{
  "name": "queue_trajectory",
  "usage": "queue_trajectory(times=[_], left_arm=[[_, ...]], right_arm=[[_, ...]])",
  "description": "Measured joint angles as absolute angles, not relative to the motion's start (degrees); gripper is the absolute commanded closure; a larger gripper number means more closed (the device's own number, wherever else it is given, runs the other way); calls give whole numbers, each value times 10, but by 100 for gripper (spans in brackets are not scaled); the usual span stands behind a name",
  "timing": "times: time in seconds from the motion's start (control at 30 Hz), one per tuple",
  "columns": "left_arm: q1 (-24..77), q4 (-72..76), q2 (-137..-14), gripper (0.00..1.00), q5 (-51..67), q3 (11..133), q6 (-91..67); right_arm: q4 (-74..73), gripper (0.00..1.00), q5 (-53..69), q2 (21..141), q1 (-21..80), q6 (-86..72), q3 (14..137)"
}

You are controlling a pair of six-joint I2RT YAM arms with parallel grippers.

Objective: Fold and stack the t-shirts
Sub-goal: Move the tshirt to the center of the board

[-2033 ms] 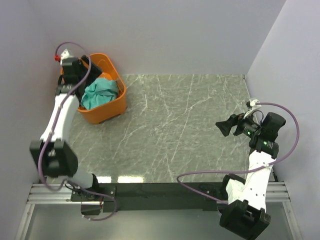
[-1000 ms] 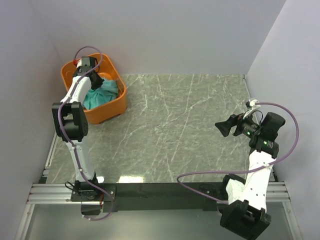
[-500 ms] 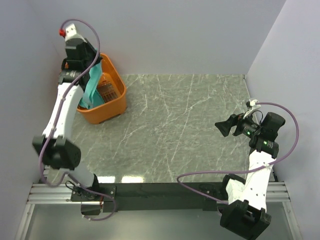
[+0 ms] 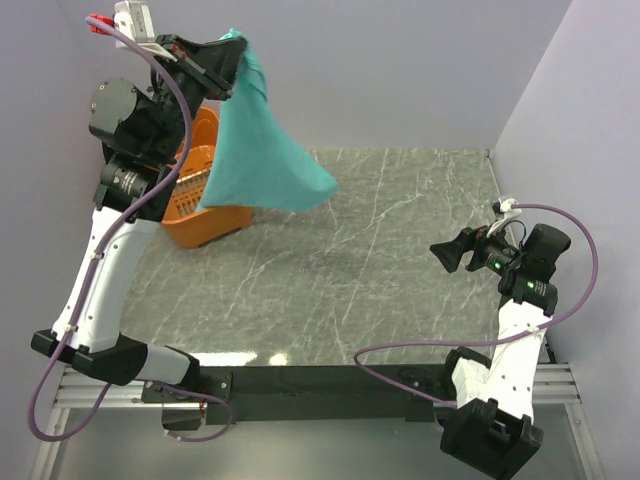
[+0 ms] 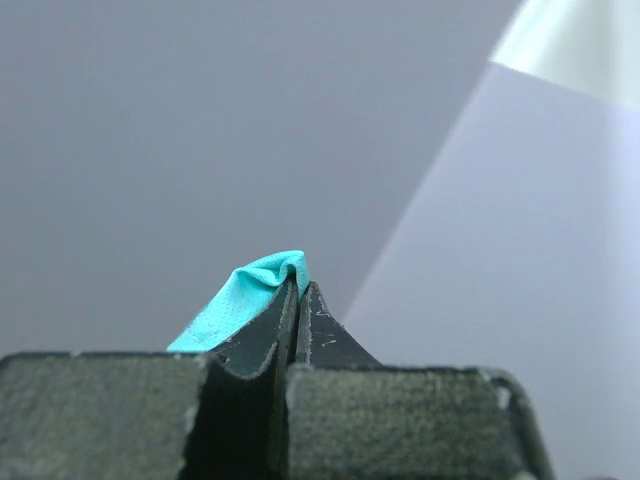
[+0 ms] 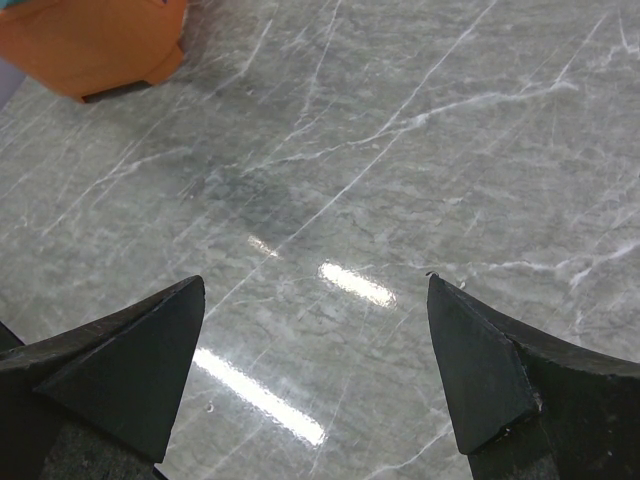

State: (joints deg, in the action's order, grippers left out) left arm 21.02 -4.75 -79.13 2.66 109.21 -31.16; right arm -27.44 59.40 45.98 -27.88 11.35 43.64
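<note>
Hoisted up from the basket (image 4: 215, 228), the t-shirt (image 4: 262, 160) now hangs from my clamped left gripper (image 4: 233, 47) — my right gripper (image 4: 446, 252) idles wide open, so all folding and stacking remains.

T-shirt (image 4: 262, 160) hangs fr. left gripper (image 4: 228, 55), above & just right of basket (image 4: 210, 225) at table's (image 4: 380, 260) far-left corner; right gripper (image 4: 447, 252) over right side, well apart.

The t-shirt (image 4: 262, 165) is showing plain teal-green, the basket (image 4: 200, 228) is glowing orange, and the bench (image 4: 380, 260) is showing grey-green marble with white veins.
</note>
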Motion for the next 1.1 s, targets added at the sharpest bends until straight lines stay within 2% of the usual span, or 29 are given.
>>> queue_trajectory(times=[0.23, 0.57, 0.87, 1.1], left_arm=[[313, 1, -802, 100, 81, 1151, -345], [502, 25, -868, 100, 81, 1272, -322], [564, 22, -899, 100, 50, 1269, -281], [570, 29, -894, 100, 23, 1181, -260]], right_arm=[[-270, 2, 591, 460, -279, 111, 436], [-266, 2, 581, 460, -279, 111, 436], [-266, 2, 576, 460, -279, 112, 436], [-267, 2, 558, 460, -279, 117, 436]])
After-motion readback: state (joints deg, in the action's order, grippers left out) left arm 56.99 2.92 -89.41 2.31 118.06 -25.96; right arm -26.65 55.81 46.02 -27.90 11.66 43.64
